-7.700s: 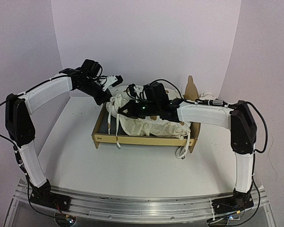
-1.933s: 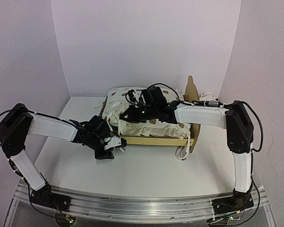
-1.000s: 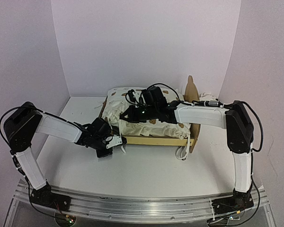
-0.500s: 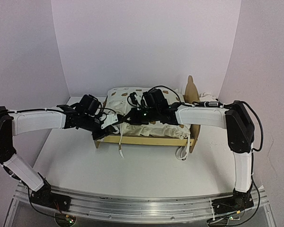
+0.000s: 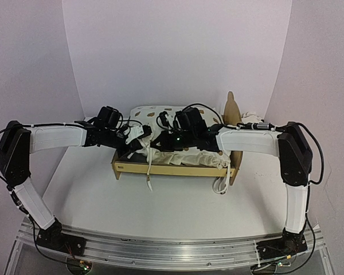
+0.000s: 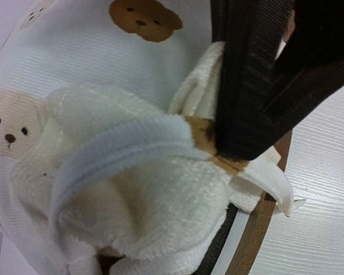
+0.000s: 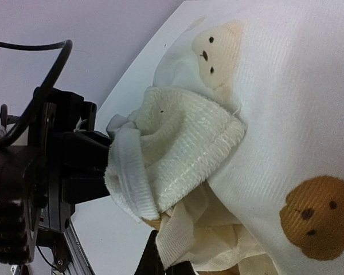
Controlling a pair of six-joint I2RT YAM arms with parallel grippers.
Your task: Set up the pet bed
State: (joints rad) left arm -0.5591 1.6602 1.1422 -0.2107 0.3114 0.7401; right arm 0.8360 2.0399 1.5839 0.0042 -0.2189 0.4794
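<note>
The pet bed's light-wood front rail (image 5: pixel 178 169) lies mid-table, its tall curved headboard (image 5: pixel 232 110) at the right end. The large cream bear-print cushion (image 5: pixel 186 156) lies bunched in the frame, its printed side raised at the back left. My left gripper (image 5: pixel 139 135) is shut on a tie string at the cushion's left corner; in the left wrist view a dark finger (image 6: pixel 246 74) pinches the string (image 6: pixel 160 189) above the wood rail (image 6: pixel 264 226) and dark felt base (image 6: pixel 218 252). My right gripper (image 5: pixel 164 137) is shut on cushion fabric (image 7: pixel 178 154) close beside it, one finger (image 7: pixel 152 258) showing.
A tie string (image 5: pixel 149 172) hangs over the front rail at the left, another (image 5: pixel 222 182) at the right end. A small cream thing (image 5: pixel 252 116) lies behind the headboard. Walls stand close at the back and both sides. The left gripper's body (image 7: pixel 51 172) fills the right wrist view's left.
My left gripper came down from above the bed to the bed's left end and now holds a tie string. The right arm has barely moved.
</note>
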